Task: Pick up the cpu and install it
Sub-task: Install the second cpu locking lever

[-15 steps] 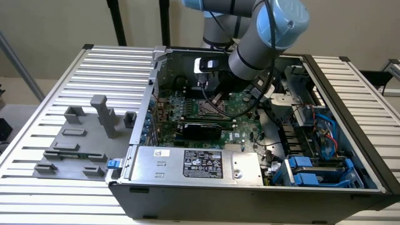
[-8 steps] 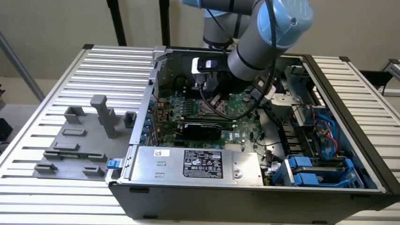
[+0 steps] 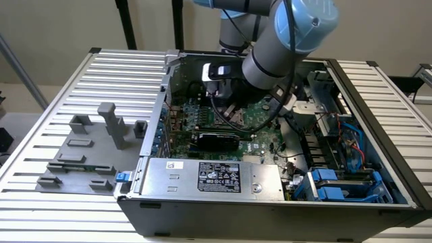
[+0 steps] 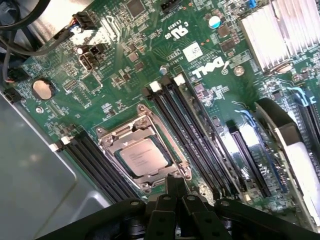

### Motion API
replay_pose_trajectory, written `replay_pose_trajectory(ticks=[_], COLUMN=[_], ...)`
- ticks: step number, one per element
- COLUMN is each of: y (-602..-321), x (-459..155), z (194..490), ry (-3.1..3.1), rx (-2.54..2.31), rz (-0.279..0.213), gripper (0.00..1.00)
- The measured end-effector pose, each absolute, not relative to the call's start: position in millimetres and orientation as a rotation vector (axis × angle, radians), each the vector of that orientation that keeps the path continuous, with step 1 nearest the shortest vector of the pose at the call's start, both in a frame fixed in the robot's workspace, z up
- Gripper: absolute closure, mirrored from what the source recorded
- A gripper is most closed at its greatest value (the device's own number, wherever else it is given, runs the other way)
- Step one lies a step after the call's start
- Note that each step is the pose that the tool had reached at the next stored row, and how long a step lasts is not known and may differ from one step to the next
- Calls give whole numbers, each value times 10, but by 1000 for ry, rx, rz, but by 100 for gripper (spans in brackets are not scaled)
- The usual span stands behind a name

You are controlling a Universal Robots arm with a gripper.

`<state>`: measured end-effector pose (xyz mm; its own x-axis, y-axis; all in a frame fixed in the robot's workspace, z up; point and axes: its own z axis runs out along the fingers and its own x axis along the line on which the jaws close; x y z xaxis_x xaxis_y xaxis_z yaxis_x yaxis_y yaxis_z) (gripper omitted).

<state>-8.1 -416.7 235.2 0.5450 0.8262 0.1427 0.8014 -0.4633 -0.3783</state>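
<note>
wrist view, cpu (image 4: pixel 141 156) flat in socket, edges diagonal, hand (image 4: pixel 175 210) closed, empty

A ribbed metal counter (image 3: pixel 121 66) carries an open computer case (image 3: pixel 270 212), with a grey fixture plate (image 3: pixel 81 162) of upright blocks lying just beside the case.

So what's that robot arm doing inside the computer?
It is putting a cpu into the computer's green motherboard. The silver chip now lies in its metal socket frame, between the black memory slots. The arm's hand is shut and holds nothing, with its dark fingertips right next to the edge of the socket. In the exterior view, the arm reaches down into the open computer case.
</note>
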Motion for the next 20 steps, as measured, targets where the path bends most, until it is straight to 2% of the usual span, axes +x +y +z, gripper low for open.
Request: replay_pose_trajectory(ticks=[10,20], y=[-4216,-4164], x=[-298,-395], z=[2345,2176], ry=[-1330,-1332], rx=[-2390,-2390], rz=[90,90], gripper=[89,89])
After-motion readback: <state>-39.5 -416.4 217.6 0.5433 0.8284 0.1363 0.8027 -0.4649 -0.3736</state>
